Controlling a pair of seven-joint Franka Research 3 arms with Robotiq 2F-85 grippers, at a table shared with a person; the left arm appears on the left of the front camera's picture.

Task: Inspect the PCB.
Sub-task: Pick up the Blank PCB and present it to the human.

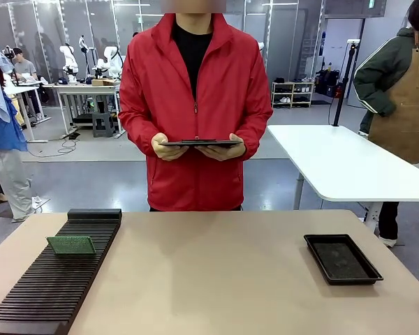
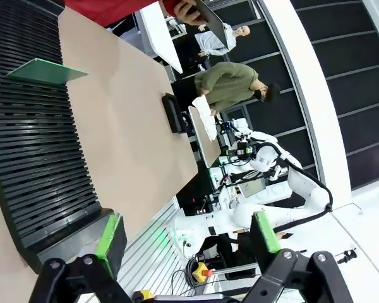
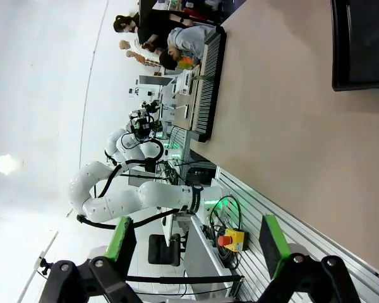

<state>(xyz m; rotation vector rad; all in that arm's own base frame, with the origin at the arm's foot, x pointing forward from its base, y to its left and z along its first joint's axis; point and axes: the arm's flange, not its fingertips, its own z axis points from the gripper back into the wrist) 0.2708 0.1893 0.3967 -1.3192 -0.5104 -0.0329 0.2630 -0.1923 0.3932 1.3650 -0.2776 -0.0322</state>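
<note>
Likely hazards: the PCB (image 1: pixel 71 245) is standing on 1 long edge in the slotted black rack (image 1: pixel 56 279), so a pinch arriving off-square is risking levering the thin board against the ribs, while a shallow grip is risking it slipping and dropping back. Both tools are hanging wide open and empty. The left gripper (image 2: pixel 187 233) is looking along the rack from its near end, and the right gripper (image 3: pixel 196 237) is looking over the bare table (image 1: pixel 209 286) toward the black tray (image 1: pixel 342 258). The board is showing as a thin, flat, dull-green rectangle with fine speckling, sitting toward the rack's far end on the robot's left. Across the table, a person is holding a dark tablet (image 1: pixel 201 143) in 2 hands.
</note>
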